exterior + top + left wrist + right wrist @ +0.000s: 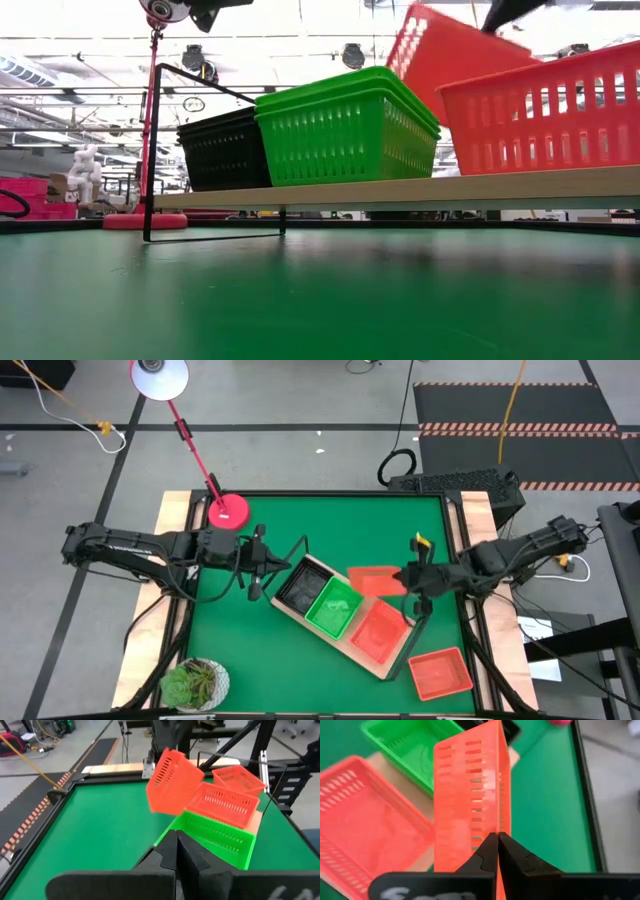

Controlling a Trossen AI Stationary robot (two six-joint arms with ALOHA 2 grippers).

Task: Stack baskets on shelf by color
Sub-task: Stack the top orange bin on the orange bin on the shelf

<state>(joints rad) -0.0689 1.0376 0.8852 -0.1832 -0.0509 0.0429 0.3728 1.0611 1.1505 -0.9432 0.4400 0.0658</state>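
The right gripper (pixel 497 851), closed on the rim of a light, stiff, tilted red basket (pixel 470 795), hangs at the shelf's (pixel 345 645) two o'clock; the left gripper (pixel 176 851) is closed, empty.

Bright and even all over, lit from above.

Ceiling lights (pixel 300 45) blown out to white in the low view; soft sheen on the green mat (pixel 300 300), near part out of focus. Lamp head (pixel 160 377) glaring white from above. Only faint shadows under the shelf (pixel 345 650). Tilted red basket (pixel 172 782) slightly smeared; dark fingers (pixel 492 852) blurred up close.
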